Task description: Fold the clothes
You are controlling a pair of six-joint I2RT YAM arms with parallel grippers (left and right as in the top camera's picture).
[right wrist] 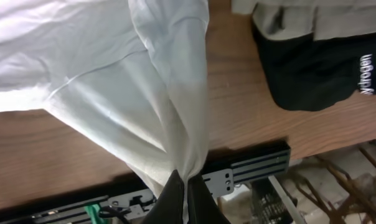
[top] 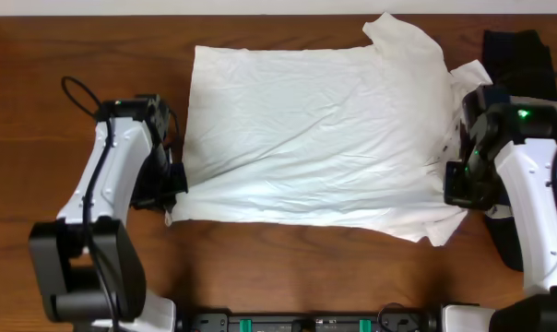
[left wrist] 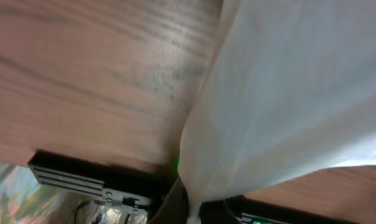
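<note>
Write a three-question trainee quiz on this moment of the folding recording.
1. True or false: the left tool is shut on the white T-shirt.
2. The right tool is: A) open, B) shut on the T-shirt, C) shut on nothing.
3. What colour is the lettered garment lying beside the T-shirt?
Key: 1 true; 2 B; 3 black.

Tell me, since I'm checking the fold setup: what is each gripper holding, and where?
Both grip the white T-shirt: left gripper a hem corner, right gripper bunched cloth by the sleeve.
</note>
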